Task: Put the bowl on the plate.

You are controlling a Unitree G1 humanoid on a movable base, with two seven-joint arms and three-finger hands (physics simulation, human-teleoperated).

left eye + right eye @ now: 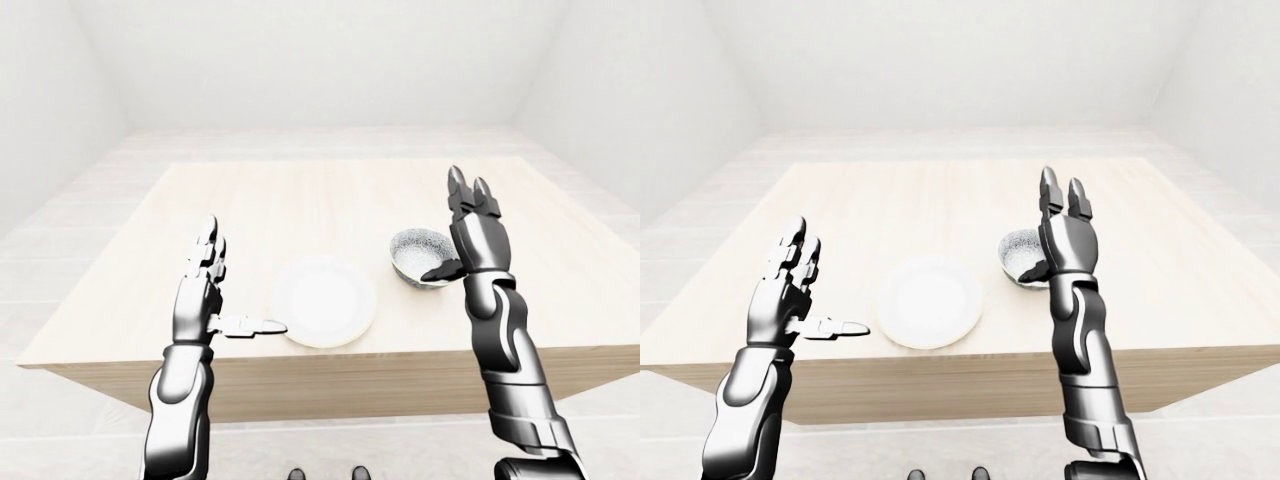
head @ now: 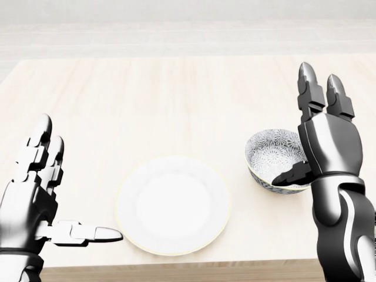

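Note:
A white round plate (image 2: 173,204) lies flat on the wooden table (image 2: 153,100), near the bottom edge in the head view. To its right sits a small bowl (image 2: 269,154) with a dark speckled pattern inside. My right hand (image 2: 314,141) stands open and upright at the bowl's right side, fingers pointing up, thumb reaching over the bowl's near rim and hiding part of it. My left hand (image 2: 53,194) is open to the left of the plate, its thumb pointing toward the plate's rim without touching it.
The light wooden table (image 1: 300,200) stretches well past the plate and bowl toward the top of the views. White floor and walls surround it. My feet (image 1: 325,472) show at the bottom of the left-eye view.

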